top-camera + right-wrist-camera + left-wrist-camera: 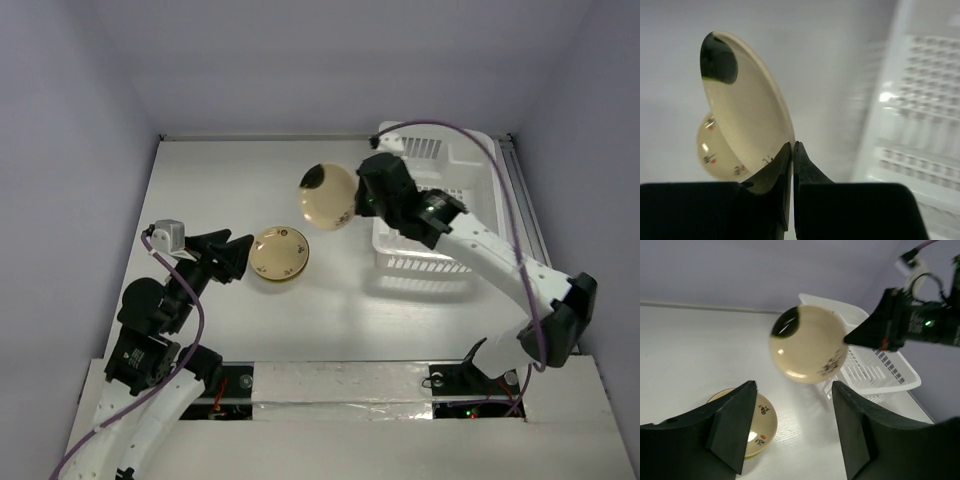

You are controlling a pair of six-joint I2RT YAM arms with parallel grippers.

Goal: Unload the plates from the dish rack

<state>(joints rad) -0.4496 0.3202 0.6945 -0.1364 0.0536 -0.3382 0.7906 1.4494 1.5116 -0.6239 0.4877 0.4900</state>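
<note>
Aloft and tilted, cream plate [328,195], rim clenched in right tool [358,203], at nine o'clock of the white dish rack [440,265]. Flat on desk [200,180] at seven o'clock, second cream plate [279,254], left tool [238,256] released just beside.

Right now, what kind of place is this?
Probably a robot test booth, not a kitchen: plain grey walls around a white table, and the right gripper holding a cream plate beside a white dish rack.

We see white arms [490,255] with black joints [565,305], purple cables [440,123], a green light [927,323] at the right wrist, and black wedge fingers [735,425] on the left gripper [794,386].
</note>
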